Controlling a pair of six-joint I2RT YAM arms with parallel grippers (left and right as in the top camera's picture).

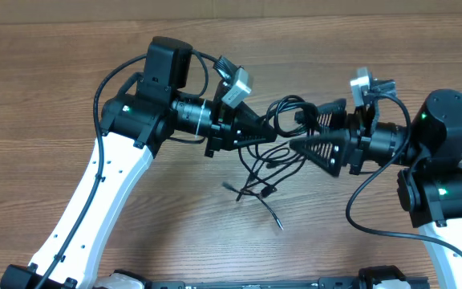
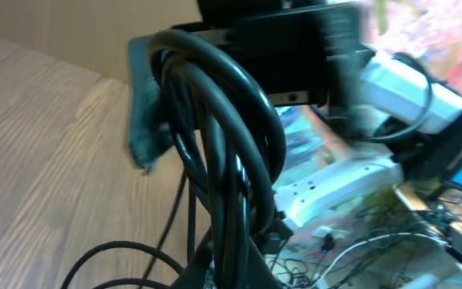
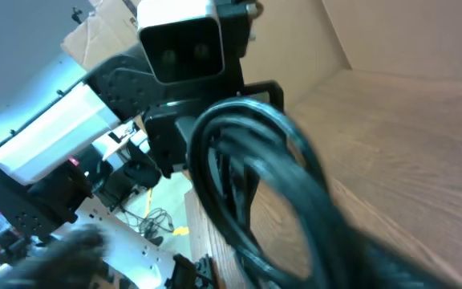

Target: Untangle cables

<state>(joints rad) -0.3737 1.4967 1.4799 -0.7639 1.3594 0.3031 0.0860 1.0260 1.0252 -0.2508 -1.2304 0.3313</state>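
The cables (image 1: 283, 111) are thin black cords, looped in a small bundle held in the air between my two grippers. Loose strands (image 1: 255, 183) hang from the bundle above the wooden table. My left gripper (image 1: 261, 133) points right and is shut on the bundle. In the left wrist view the cables (image 2: 223, 144) rise as a thick loop from between the jaws. My right gripper (image 1: 305, 128) points left with its fingers spread wide, open, at the loop's right side. The right wrist view shows the cables (image 3: 247, 185) close up and blurred.
The wooden table (image 1: 70, 72) runs under both arms. A small plug end (image 1: 277, 225) hangs near the front. The left arm's camera housing (image 3: 179, 40) fills the top of the right wrist view, close to the loop. Thicker arm wires (image 1: 375, 217) curve beside the right arm.
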